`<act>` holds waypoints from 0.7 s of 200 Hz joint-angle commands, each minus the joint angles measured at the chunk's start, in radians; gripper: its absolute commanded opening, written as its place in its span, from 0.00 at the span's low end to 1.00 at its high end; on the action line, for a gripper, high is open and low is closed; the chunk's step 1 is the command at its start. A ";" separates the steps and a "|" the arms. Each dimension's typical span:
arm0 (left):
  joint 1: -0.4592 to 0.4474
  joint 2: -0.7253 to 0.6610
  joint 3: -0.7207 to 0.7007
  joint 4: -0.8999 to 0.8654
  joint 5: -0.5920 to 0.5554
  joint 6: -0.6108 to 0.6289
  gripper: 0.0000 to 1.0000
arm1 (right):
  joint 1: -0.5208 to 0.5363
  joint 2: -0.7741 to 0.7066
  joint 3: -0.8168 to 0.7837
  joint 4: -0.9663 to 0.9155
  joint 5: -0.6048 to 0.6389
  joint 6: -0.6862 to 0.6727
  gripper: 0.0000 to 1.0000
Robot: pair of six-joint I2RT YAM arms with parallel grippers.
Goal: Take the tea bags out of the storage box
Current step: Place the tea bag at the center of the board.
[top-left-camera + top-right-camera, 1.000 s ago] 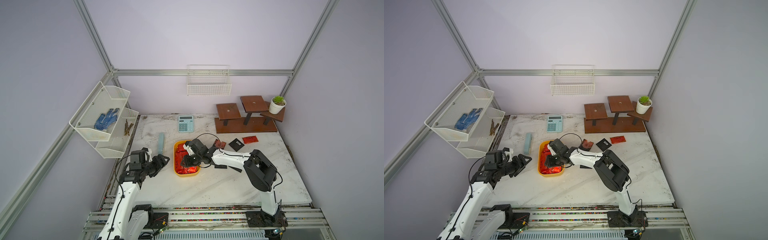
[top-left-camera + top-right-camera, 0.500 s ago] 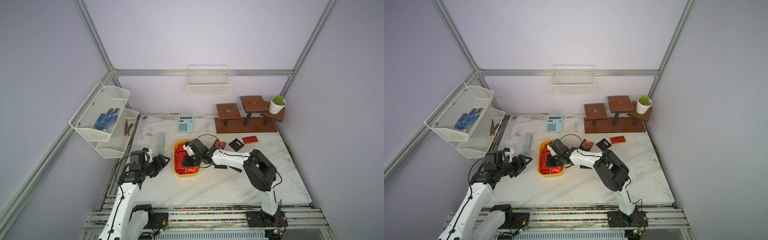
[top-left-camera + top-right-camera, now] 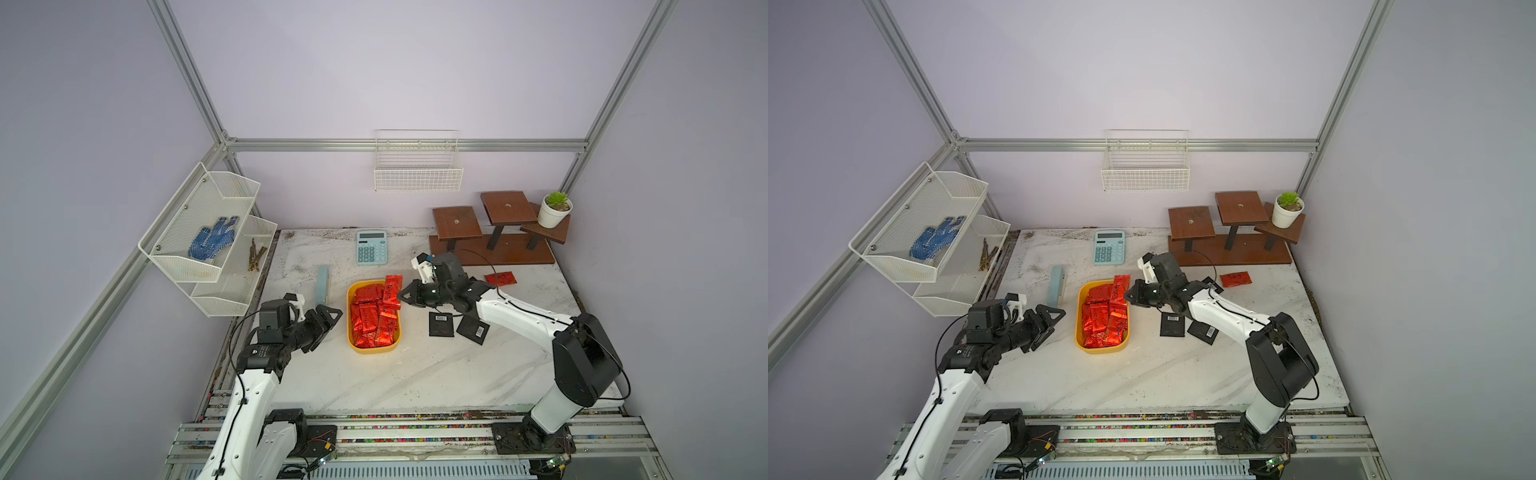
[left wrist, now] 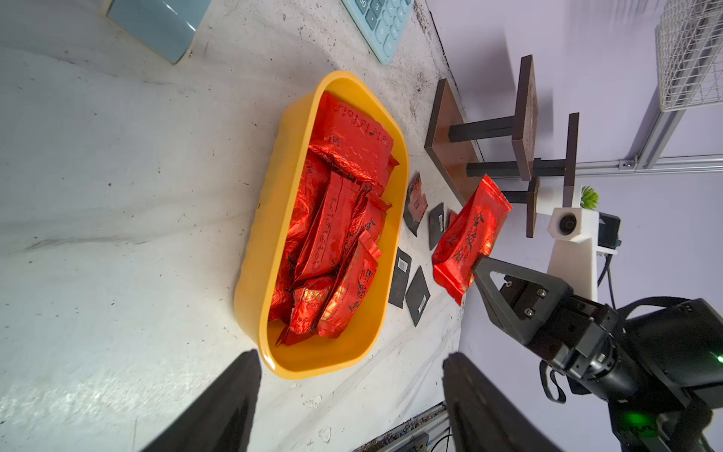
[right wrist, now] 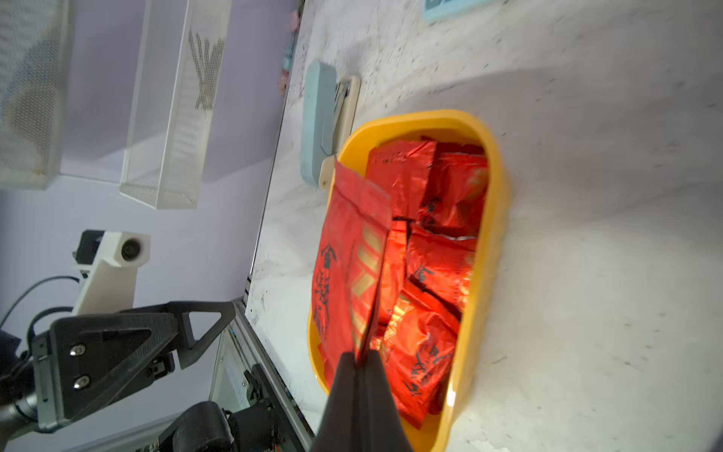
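On the tabletop, right fingers clamping a red tea bag aloft beside the yellow storage box, left fingers spread wide opposite, black sachets, calculator, stapler around.

Arm links are white, joints and cables black; left pincer and right pincer have black triangular cut-out fingers with silver screws

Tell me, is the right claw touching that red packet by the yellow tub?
Touching. In the right wrist view the right claw is shut on the edge of the red packet; the left wrist view shows it held clear of the yellow tub.
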 commanded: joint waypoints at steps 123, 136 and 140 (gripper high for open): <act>-0.437 0.267 0.106 0.302 -0.117 -0.128 0.75 | -0.720 -0.104 -0.326 0.279 -0.134 0.169 0.00; -0.440 0.270 0.105 0.304 -0.110 -0.125 0.75 | -0.761 -0.056 -0.320 0.289 -0.128 0.177 0.00; -0.440 0.269 0.104 0.303 -0.109 -0.125 0.75 | -0.773 -0.048 -0.319 0.293 -0.126 0.182 0.00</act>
